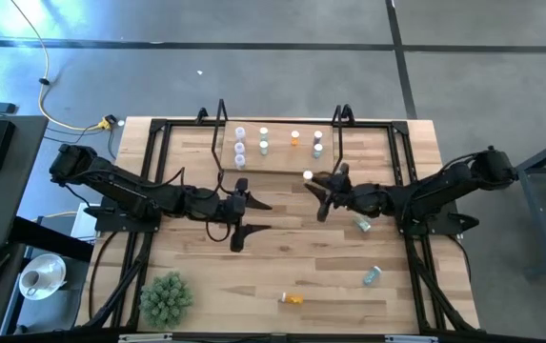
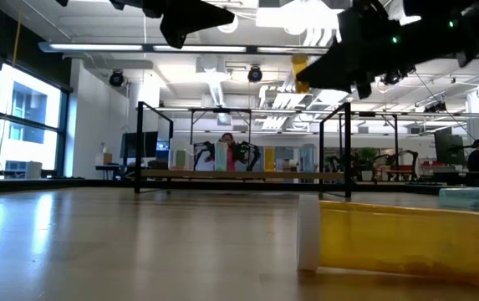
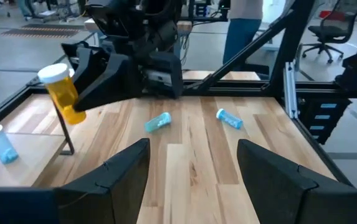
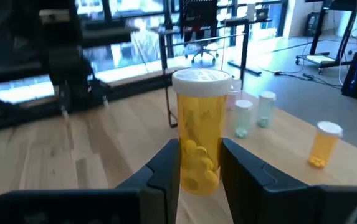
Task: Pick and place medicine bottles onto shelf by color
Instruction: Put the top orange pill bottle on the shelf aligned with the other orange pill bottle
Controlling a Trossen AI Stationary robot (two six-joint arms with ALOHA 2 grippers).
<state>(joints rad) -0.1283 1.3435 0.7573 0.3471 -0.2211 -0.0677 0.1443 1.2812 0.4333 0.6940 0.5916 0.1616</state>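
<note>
At the near edge of the table (image 1: pixel 206 305), an orange bottle (image 1: pixel 293 298) lies on its side, not yet picked up; the low view shows it close, white cap to the left. To its left sits a green spiky plant ball (image 1: pixel 166 296), well clear of the work. A little farther in and to the right, a teal bottle (image 1: pixel 373 275) lies tipped over, and beyond it another teal bottle (image 1: pixel 362 225) lies just beside the right arm. So three bottles are left on the tabletop.

In the middle of the table the left gripper (image 1: pixel 251 215) hovers with its fingers spread wide and nothing between them, waiting. Across from it the right gripper (image 4: pixel 199 163) pinches an orange pill bottle (image 4: pixel 199 146) upright by its body, white cap on top, lifted above the wood just short of the shelf (image 1: pixel 277 164). This one looks to be on its way to placement.

Farthest off, the shelf already carries about eight bottles: three whitish or purple ones at its left, two pale ones next, one orange bottle (image 1: pixel 295 139), then two pale ones at the right. By my count the task is more than half done. The black upright frame at the shelf's right end stands close to the right gripper's path, and the neighbouring bottles leave little room beside the orange one.
</note>
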